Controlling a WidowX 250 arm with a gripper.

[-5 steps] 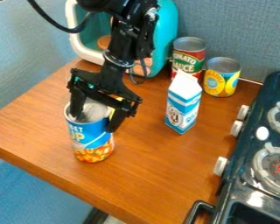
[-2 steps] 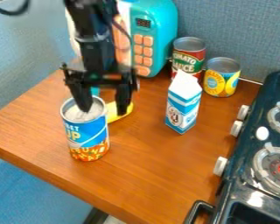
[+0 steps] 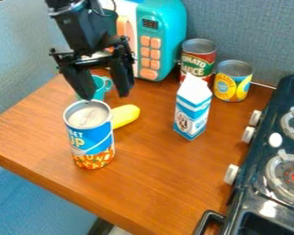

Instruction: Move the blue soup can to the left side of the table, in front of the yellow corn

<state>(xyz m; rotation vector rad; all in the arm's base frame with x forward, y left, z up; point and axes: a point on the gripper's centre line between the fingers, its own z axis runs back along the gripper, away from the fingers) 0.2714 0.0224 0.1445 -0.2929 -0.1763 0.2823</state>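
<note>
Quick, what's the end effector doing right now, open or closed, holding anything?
End effector: open, holding nothing, above and just behind the blue soup can.

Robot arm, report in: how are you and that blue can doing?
Gripper open and empty, near the can's top. Blue can upright on wooden table. Yellow object and teal cup close behind it.

Black arm angled down from the upper left, end effector (image 3: 105,96) empty, its two fingers spread.
</note>
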